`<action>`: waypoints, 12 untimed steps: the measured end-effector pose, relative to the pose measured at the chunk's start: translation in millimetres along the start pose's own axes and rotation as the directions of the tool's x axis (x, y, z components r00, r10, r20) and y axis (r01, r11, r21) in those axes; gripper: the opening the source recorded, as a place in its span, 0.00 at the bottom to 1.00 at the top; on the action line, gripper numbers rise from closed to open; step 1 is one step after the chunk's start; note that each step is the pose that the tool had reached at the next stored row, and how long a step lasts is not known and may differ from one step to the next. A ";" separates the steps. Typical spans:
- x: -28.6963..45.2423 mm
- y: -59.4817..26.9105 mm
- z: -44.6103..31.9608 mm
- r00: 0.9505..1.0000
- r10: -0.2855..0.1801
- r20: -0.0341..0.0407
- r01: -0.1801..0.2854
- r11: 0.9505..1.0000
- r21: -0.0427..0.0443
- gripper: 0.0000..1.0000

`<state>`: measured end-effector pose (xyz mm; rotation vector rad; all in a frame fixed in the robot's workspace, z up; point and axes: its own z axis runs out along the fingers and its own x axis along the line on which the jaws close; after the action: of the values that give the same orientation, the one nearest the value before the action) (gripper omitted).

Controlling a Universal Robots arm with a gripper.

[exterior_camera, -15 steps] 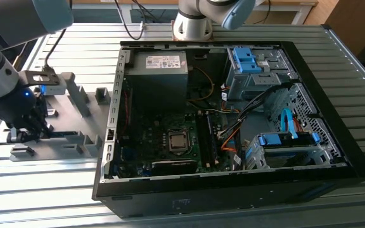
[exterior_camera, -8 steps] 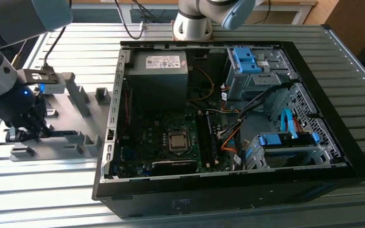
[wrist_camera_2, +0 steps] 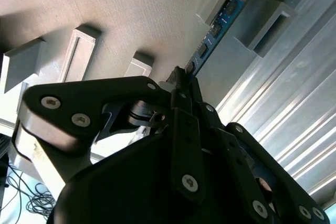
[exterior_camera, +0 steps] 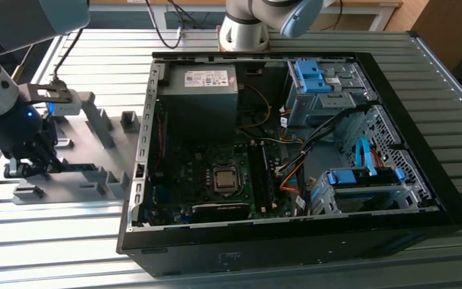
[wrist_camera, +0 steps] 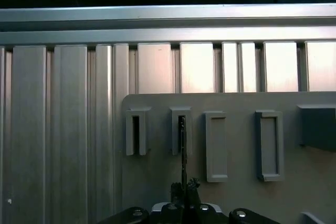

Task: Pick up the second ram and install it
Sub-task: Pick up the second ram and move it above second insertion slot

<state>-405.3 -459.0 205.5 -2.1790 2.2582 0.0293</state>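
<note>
Second wrist view: the second ram (wrist_camera_2: 218,24) – a thin blue-green strip with small chips – stands on edge in the slotted grey holder blocks (wrist_camera_2: 262,22).
First wrist view: the strip (wrist_camera: 182,150) shows edge-on, its far end in a slot and its middle running into the fingertips.
Gripper: the gripper (wrist_camera_2: 181,74) has its fingers drawn narrow, pinching the strip near its middle.
Place: the grey holder tray (exterior_camera: 94,174) lies on the slatted table (exterior_camera: 55,241), at the exterior view's left of the open computer case (exterior_camera: 142,198).
Doing it well: I judge the grip should sit square on the board – any twist could bind it in the slots.
Risk: a hold near the middle may still let the strip tip.
</note>
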 end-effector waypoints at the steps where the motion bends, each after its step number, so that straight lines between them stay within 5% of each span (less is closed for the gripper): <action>1: 0.0 0.0 -0.8 1.000 0.000 0.000 0.000 1.000 0.000 0.14; 12: -0.1 0.1 -7.0 1.000 0.000 0.000 0.000 1.000 0.000 0.14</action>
<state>-405.4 -459.0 212.5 -2.1790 2.2582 0.0293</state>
